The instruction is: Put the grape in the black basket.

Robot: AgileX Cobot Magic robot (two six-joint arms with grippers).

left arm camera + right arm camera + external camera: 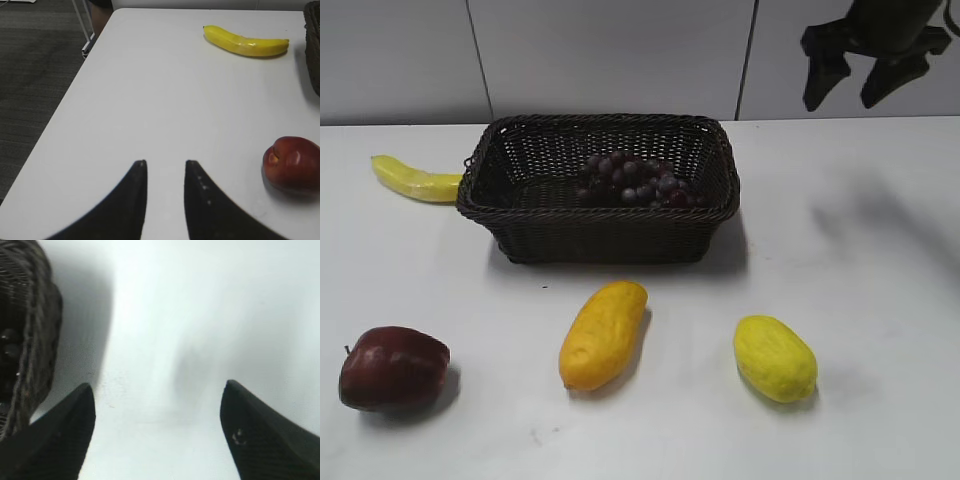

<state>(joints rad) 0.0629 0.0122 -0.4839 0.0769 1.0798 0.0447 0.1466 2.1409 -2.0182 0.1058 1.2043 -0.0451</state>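
Grape bunch (636, 181) lying inside the black basket (530, 212), toward its right half, free of either arm; placement appears complete. Right gripper (866, 84) hangs high above the table (860, 230) beside the basket, jaws spread wide, empty. Left gripper (165, 172), jaws narrowly parted, holds nothing near the apple (292, 163) and banana (245, 41).

A white table (880, 250) stands before a pale panelled wall (620, 55), above dark carpet (35, 75).
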